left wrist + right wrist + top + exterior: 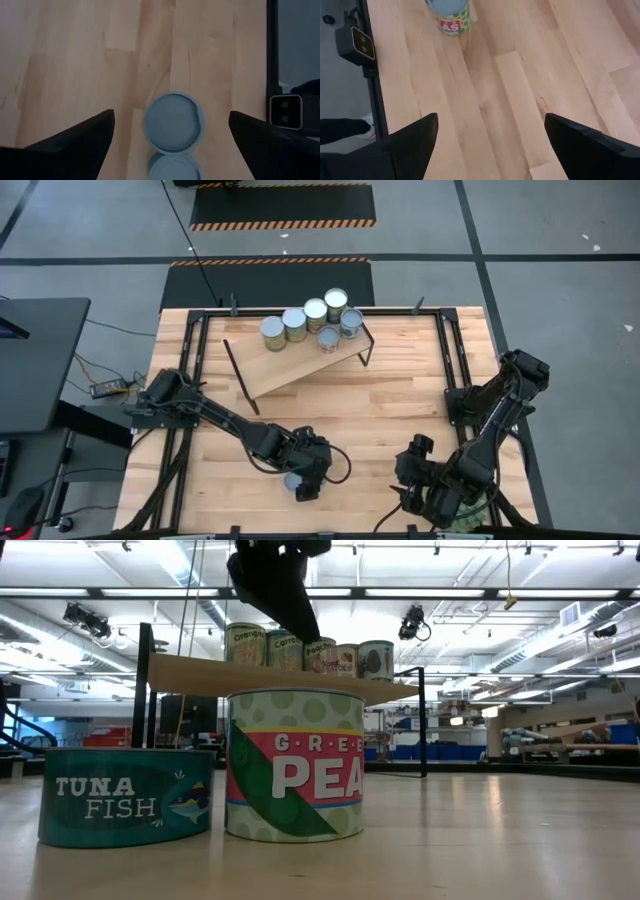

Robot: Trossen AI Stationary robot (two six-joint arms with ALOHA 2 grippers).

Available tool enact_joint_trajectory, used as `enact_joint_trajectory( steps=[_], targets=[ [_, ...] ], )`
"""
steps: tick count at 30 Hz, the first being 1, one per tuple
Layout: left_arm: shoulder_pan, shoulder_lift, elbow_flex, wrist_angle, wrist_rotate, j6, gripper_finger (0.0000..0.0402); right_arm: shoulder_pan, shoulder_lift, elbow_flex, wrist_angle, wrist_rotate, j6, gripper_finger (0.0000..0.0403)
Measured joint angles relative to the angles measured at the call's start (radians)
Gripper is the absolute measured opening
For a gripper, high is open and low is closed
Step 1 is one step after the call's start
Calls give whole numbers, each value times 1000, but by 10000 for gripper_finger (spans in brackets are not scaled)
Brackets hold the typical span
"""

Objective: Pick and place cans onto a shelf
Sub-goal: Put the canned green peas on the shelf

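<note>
The table carries the shelf at its far side, board tilted, six cans already grouped on its upper end. My left gripper hangs over the near edge with fingers spread wide, straddling the pea can so I can drop around it, I judge. The tuna can sits touching beside it, squat, teal. My right gripper waits near, spread, holding nothing.
</note>
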Motion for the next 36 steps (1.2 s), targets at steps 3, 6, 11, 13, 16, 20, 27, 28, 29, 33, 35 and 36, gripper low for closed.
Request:
enact_joint_trajectory(
  steps=[3, 6, 11, 13, 16, 20, 27, 28, 29, 33, 35, 36],
  targets=[
    [-9, 0, 0, 0, 0, 1, 398, 0, 0, 0, 0, -9, -9, 373],
    [-16, 0, 0, 0, 1, 0, 398, 0, 0, 0, 0, -12, -8, 373],
    [-15, 0, -1, 0, 0, -15, 398, 0, 0, 0, 0, -31, -10, 373],
    [-15, 0, -1, 0, 0, -33, 398, 1, 0, 0, 0, -36, -12, 373],
    [-16, -1, -1, 0, 0, -53, 398, 2, 0, 0, 0, -37, -15, 373],
    [-18, -1, -1, 0, 1, -91, 398, 2, 0, 0, 10, -37, -17, 373],
    [-17, -1, -1, 1, 2, -143, 398, 2, 0, 0, 59, -37, -19, 373],
    [-18, -1, -1, 1, 5, -148, 398, 3, 0, 0, 70, -37, -19, 373],
    [-19, -1, -1, 1, 7, -152, 398, 3, 0, 0, 80, -38, -19, 373],
    [-33, -1, -1, 0, 6, -158, 398, 13, 0, 0, 105, -48, -18, 373],
    [-42, -1, -1, 1, 6, -158, 398, 21, 0, 0, 106, -50, -18, 373],
    [-47, -1, -1, 1, 6, -157, 398, 24, 0, 0, 106, -55, -18, 373]
  ],
)
